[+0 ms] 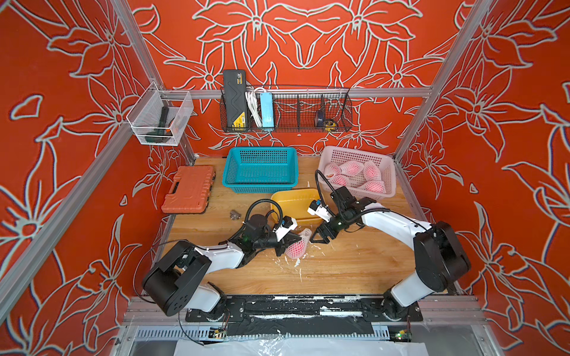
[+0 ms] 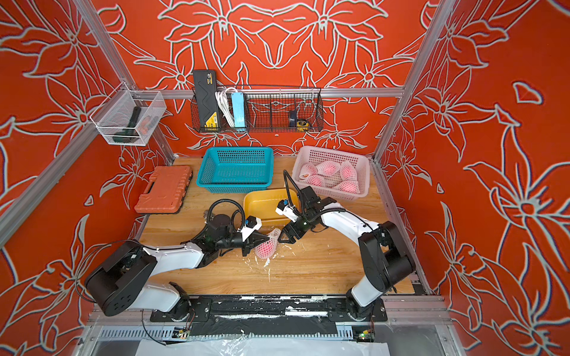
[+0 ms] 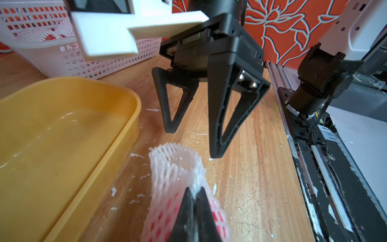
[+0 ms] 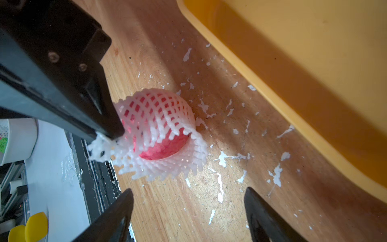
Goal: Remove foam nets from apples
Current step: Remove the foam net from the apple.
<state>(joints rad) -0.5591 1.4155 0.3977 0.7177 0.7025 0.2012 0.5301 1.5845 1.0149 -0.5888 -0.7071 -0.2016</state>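
One apple (image 4: 165, 148) lies on the wooden table in front of the yellow tub, wrapped in a white foam net (image 1: 296, 249) (image 4: 159, 109). Its red skin shows at the net's open end. My left gripper (image 3: 194, 191) (image 1: 298, 238) is shut on a pinched fold of that net (image 3: 173, 163). My right gripper (image 4: 188, 190) (image 1: 319, 239) hangs open just to the right of the apple, nothing between its fingers; it also shows in the left wrist view (image 3: 193, 143). Several more netted apples (image 1: 371, 171) lie in the pink basket (image 1: 354, 152) at the back right.
An empty yellow tub (image 1: 293, 203) stands just behind the apple, with a teal basket (image 1: 260, 157) behind it. An orange tool case (image 1: 188, 189) lies at the left and a small grey lump (image 1: 235, 214) near it. White foam crumbs (image 1: 296, 262) litter the wood.
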